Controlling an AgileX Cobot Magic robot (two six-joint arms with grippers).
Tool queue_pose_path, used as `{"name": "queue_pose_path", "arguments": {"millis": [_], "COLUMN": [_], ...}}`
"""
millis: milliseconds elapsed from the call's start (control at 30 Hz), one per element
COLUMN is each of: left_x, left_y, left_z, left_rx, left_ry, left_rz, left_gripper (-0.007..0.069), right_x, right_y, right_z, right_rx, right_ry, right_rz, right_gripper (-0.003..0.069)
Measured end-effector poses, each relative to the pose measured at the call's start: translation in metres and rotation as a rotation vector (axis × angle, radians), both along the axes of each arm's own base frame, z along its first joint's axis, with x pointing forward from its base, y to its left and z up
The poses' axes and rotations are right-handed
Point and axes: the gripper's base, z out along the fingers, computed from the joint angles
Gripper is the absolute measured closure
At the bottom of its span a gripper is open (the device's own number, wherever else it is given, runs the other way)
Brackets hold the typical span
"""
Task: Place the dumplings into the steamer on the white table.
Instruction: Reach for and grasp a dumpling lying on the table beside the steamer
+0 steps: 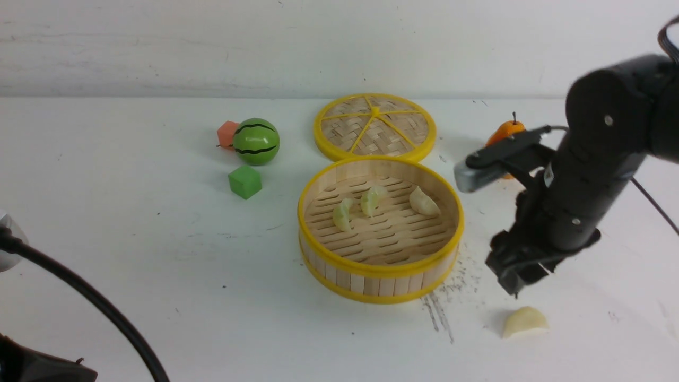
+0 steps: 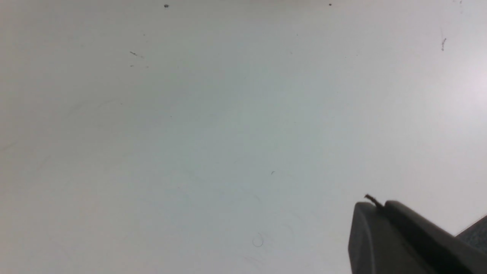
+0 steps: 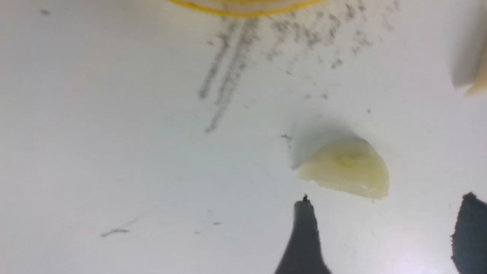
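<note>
The steamer (image 1: 318,191) stands mid-table with three dumplings on its slatted floor (image 1: 342,214), (image 1: 371,199), (image 1: 423,202). A fourth dumpling (image 1: 524,321) lies on the white table (image 1: 159,254) to the steamer's right front. My right gripper (image 1: 513,289) hangs just above and behind it, open and empty. In the right wrist view the dumpling (image 3: 344,169) lies just beyond the open right gripper (image 3: 387,199). A cream piece, probably another dumpling (image 3: 478,80), shows at that view's edge. My left gripper (image 2: 380,205) is shut and empty over bare table.
The woven lid (image 1: 375,127) lies flat behind the steamer. A green striped ball (image 1: 256,141), an orange-red block (image 1: 227,133) and a green cube (image 1: 245,181) sit to the left rear. An orange toy fruit (image 1: 505,132) is behind my right arm. A black cable (image 1: 95,302) crosses the front left.
</note>
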Motion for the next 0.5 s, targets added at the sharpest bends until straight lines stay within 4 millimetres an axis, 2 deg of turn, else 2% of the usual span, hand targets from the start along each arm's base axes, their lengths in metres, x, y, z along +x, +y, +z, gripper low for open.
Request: {"name": "queue_pose_path", "arguments": {"millis": [100,167,333,500], "left_x": [0.0,0.0,0.0,-0.001], "left_y": [0.0,0.001,0.001,0.002], "left_z": [0.0,0.0,0.0,-0.001], "left_rx": [0.005,0.009,0.013,0.024], "left_ry": [-0.003,-0.005,-0.005,0.014], "left_rz": [0.001,0.002,0.003,0.0], "left_gripper": [0.0603,0.0599,0.0596,0.0589], "right_x": [0.004,0.008,0.017,0.023], "right_y": [-0.014,-0.018,-0.014,-0.009], "right_z": [-0.015,-0.026,-0.05,-0.078], "right_rx": [-0.025,-0.055,-0.087,-0.07], "right_ry": [0.009,0.014,0.032,0.076], "right_rz": [0.035,0.133,0.355,0.472], "right_gripper": [0.0167,0.0167,0.0167,0.0168]}}
